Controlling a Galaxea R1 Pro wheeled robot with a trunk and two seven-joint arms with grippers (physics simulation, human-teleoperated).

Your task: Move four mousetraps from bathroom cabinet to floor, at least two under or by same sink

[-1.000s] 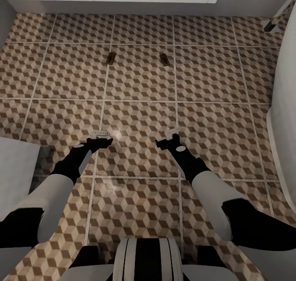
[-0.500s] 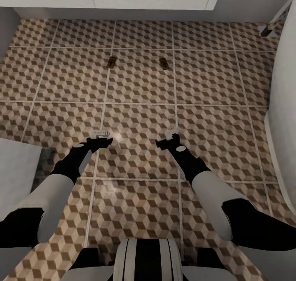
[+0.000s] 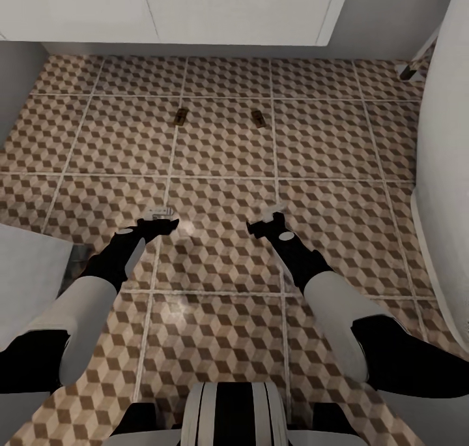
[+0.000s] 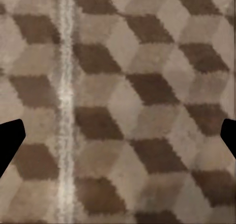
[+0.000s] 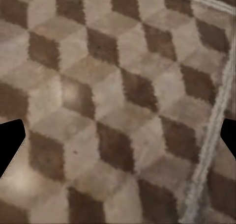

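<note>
Two mousetraps lie flat on the cube-patterned bathroom floor (image 3: pixel 221 159), one (image 3: pixel 180 116) to the left and one (image 3: pixel 258 118) to the right, about a tile in front of a white boxy flat-fronted body (image 3: pixel 176 6) that may be the sink. My left gripper (image 3: pixel 159 216) and right gripper (image 3: pixel 269 215) hover low over the tiles, well short of the traps. Both are open with nothing between the fingers. In the wrist views, dark fingertips (image 4: pixel 10 140) (image 5: pixel 10 141) sit at the frame edges over bare tile. The cabinet is out of view.
A white curved bathtub wall (image 3: pixel 449 146) runs down the right side. A white boxy object (image 3: pixel 26 276) stands at the lower left beside my left arm. A grey wall (image 3: pixel 13 74) closes the far left.
The whole view has shifted: the traps and far wall now sit lower and smaller, and more of the white body shows, so the camera moved. The arms hold the same pose.
</note>
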